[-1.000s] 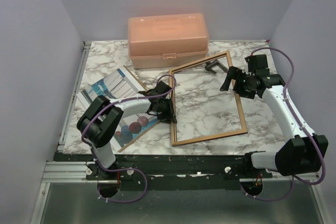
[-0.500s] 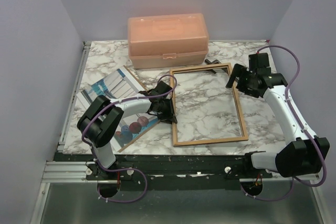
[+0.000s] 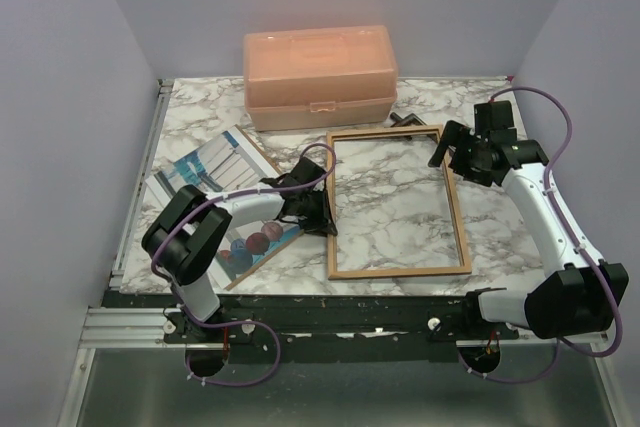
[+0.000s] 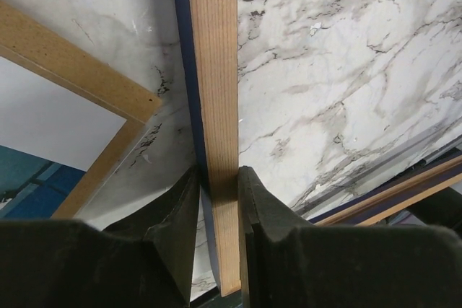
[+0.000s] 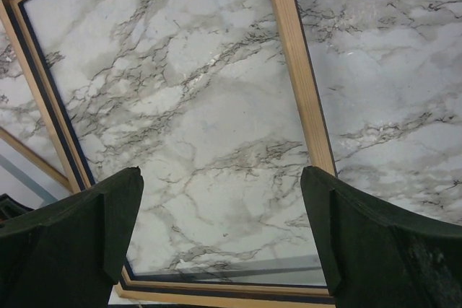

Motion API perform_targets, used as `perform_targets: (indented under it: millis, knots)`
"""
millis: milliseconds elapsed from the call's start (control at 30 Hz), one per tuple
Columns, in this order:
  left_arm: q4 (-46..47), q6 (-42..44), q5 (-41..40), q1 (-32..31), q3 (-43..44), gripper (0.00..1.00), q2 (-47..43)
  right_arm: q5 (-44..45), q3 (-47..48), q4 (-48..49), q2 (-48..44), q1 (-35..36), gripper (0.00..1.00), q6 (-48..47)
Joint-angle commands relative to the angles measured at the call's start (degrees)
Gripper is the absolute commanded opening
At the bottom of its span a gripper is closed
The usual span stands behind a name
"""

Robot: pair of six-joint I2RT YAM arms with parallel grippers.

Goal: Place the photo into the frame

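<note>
The frame [image 3: 400, 270] lies flat on the marble table, tan wood back up. My left gripper [image 3: 321, 218] is shut on its left rail; in the left wrist view the rail [image 4: 215, 70] runs up from between the fingers [image 4: 180, 207], with the navy front edge showing beside it. The photo [image 3: 208, 175] lies face up to the left on a brown backing board [image 3: 266, 158], partly under my left arm. My right gripper [image 3: 447, 150] hovers open over the frame's far right corner; in the right wrist view the frame's rail [image 5: 299, 84] passes under the right gripper [image 5: 220, 196], which holds nothing.
A peach plastic box [image 3: 320, 75] stands at the back of the table. A small dark piece [image 3: 404, 119] lies just behind the frame's far rail. Lilac walls close in both sides.
The frame's far end, skewed and raised near my right gripper a second ago, has swung round and now lies square and flat. The left gripper kept its grip.
</note>
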Motion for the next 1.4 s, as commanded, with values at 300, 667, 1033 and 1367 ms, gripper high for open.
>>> perform_targets:
  millis: [300,667,1033,1367]
  knots:
    - [-3.5,4.6,-2.1,-1.7,-8.0,0.00,-1.7,-5.5,-1.4,2.3,0.0,-0.2,1.00,1.4]
    - [-14.5,7.3,-5.7,-2.8,-4.8,0.00,-4.9,-6.4,-1.7,2.5,-0.1,-0.2,1.00,0.9]
    - [-18.2,2.7,-9.3,-2.3,-3.3,0.00,-5.3,-7.2,-2.5,3.1,-0.2,-0.2,1.00,0.9]
    - [-13.9,-2.6,-8.6,-1.3,-1.1,0.00,-3.3,-8.1,-2.1,3.0,-0.2,-0.2,1.00,0.9]
